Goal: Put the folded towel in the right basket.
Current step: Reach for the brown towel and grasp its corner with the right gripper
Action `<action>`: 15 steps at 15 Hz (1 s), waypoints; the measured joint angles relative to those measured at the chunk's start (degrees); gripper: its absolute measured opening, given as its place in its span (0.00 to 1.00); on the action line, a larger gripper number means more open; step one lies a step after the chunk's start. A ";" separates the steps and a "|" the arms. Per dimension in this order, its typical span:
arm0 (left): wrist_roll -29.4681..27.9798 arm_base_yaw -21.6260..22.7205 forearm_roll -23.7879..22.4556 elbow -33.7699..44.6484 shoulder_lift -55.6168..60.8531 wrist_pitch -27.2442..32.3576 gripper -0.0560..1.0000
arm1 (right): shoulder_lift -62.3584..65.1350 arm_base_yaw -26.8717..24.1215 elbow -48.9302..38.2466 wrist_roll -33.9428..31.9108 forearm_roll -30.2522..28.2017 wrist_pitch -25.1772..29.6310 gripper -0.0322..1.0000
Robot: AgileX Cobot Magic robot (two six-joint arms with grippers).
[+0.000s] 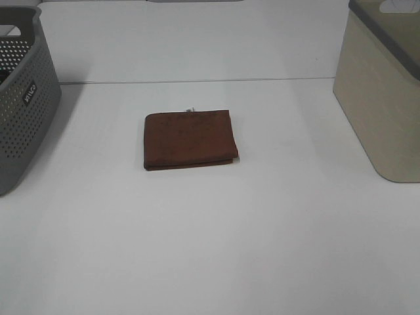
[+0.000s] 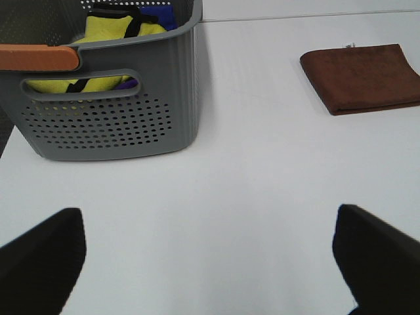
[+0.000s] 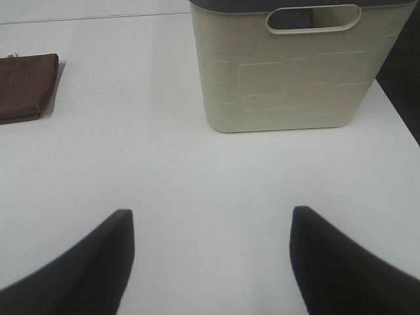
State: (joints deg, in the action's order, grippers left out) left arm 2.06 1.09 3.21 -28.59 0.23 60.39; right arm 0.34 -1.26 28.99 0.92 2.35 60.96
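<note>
White table (image 1: 210,249) bears the folded towel (image 1: 190,140), lying flat.

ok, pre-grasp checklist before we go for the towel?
1. Folded towel lies flat on the table, nothing touching it: ok.
2. Right claw open and empty: ok.
3. Left claw open, empty, apart from the towel: ok.
4. Right basket standing upright: ok.
5. Room inside the right basket: cannot tell, interior hidden in every view.
6. Table between towel and right basket free of obstacles: ok.
</note>
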 joint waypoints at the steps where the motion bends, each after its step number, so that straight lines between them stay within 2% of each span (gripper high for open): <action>1: 0.00 0.00 0.00 0.00 0.00 0.00 0.97 | 0.00 0.00 0.00 0.00 0.00 0.00 0.66; 15: 0.00 0.00 0.00 0.00 0.00 0.00 0.97 | 0.00 0.00 0.00 0.00 0.00 0.00 0.66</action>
State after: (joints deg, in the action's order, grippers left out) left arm 2.06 1.09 3.21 -28.59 0.23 60.39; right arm 0.34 -1.26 28.99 0.92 2.35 60.96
